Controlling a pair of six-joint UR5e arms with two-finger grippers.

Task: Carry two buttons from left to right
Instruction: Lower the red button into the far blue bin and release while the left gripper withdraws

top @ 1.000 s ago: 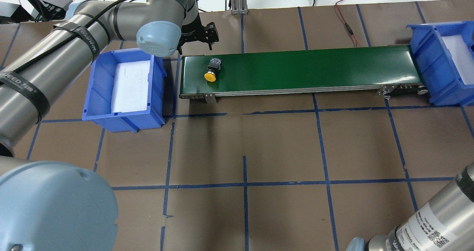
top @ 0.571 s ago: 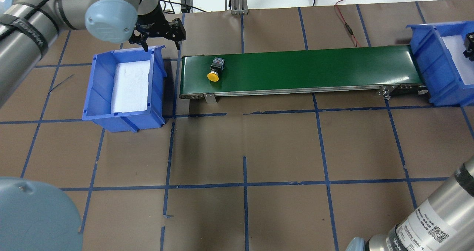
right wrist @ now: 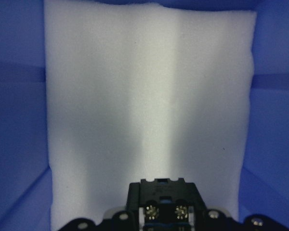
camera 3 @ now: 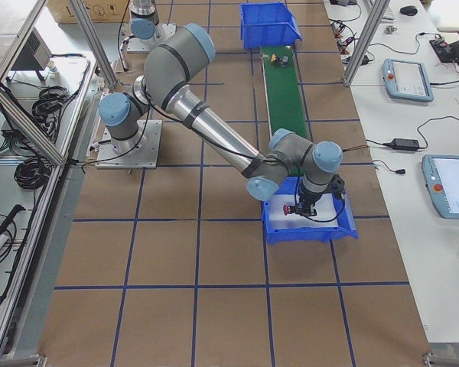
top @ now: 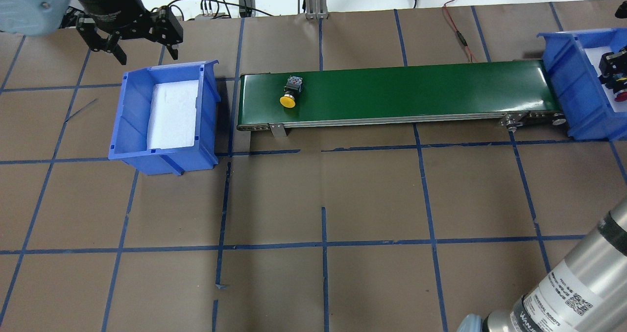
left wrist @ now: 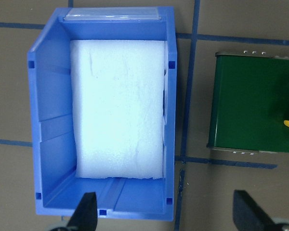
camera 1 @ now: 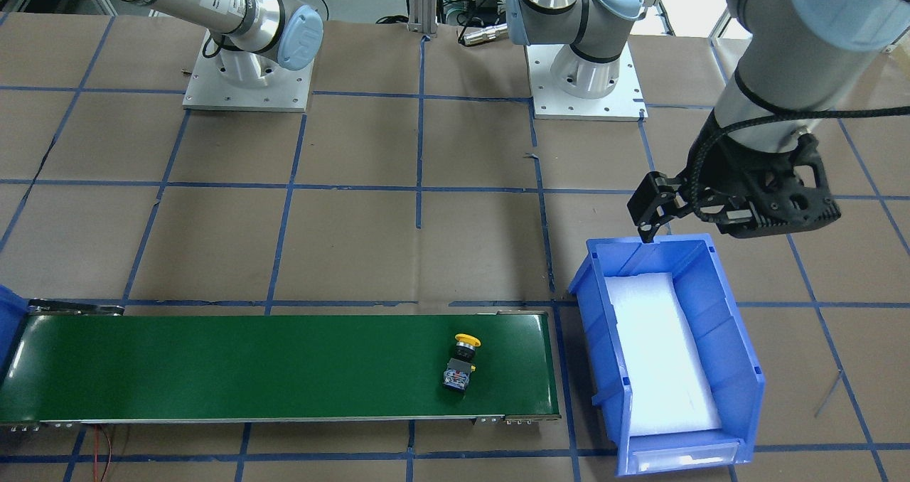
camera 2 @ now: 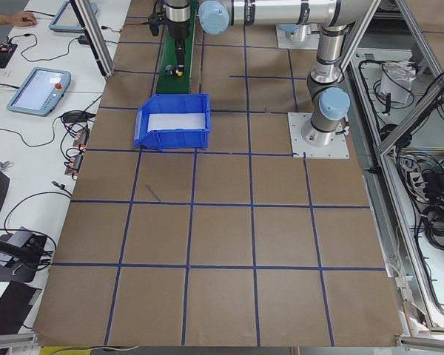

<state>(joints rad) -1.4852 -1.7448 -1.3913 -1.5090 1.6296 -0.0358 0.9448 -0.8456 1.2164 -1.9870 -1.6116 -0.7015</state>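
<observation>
Left gripper (top: 145, 52) wide over brown-papered table (top: 372, 195), blue tape grid (top: 324, 244)

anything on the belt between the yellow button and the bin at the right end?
Nothing visible. The belt is bare from the yellow button all the way to the bin. The only thing at that end is the right gripper, inside the bin and shut on the red button. It may crowd the landing spot.

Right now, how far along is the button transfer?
Done: left bin holds only foam, both buttons out. In hand: right hand grips the red button over the right bin's foam, not released. Remaining: drop it, then move the yellow button, lying near the belt's left end, across. Left hand open, empty.
</observation>
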